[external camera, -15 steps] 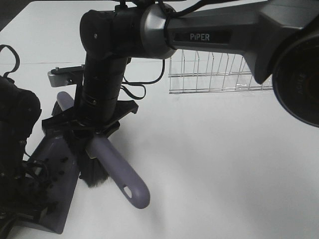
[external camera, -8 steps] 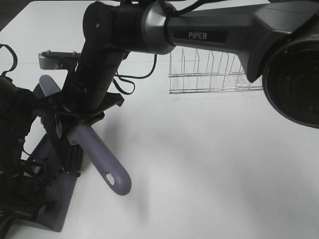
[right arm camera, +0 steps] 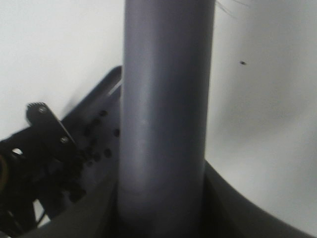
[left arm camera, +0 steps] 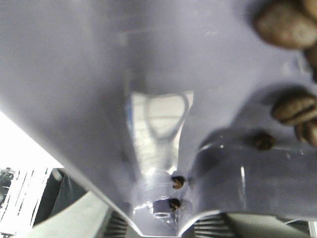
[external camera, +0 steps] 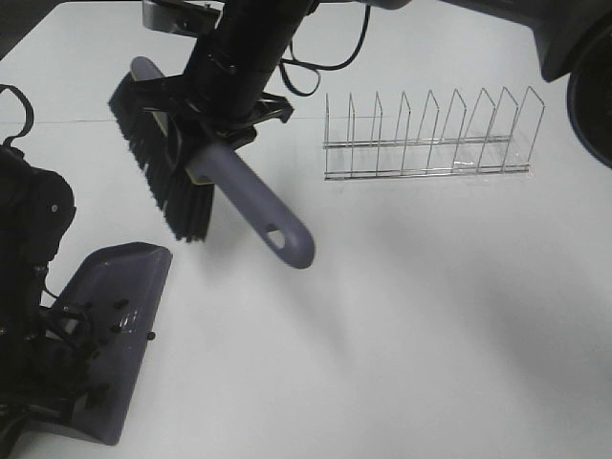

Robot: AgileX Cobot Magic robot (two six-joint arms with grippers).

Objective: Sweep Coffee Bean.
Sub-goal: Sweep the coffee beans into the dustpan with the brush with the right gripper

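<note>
My right gripper (external camera: pixel 218 129) is shut on the purple brush handle (external camera: pixel 258 206) and holds the brush tilted in the air at the back left, its black bristles (external camera: pixel 163 167) clear of the table. The handle runs down the middle of the right wrist view (right arm camera: pixel 168 109). My left gripper (external camera: pixel 53 368) is shut on the purple dustpan (external camera: pixel 120 287), which rests at the front left. Several coffee beans (external camera: pixel 120 305) lie in the pan; they show close up in the left wrist view (left arm camera: pixel 294 106). One bean (right arm camera: pixel 242 63) lies on the white table.
A wire rack (external camera: pixel 430 134) stands at the back, right of the brush. The white table (external camera: pixel 430 335) stretches to the front and right. My dark left arm (external camera: pixel 29 220) fills the left edge.
My right arm has lifted the brush up off the dustpan and swung it toward the back. The bristles have left the pan. The dustpan and left arm have stayed put.
</note>
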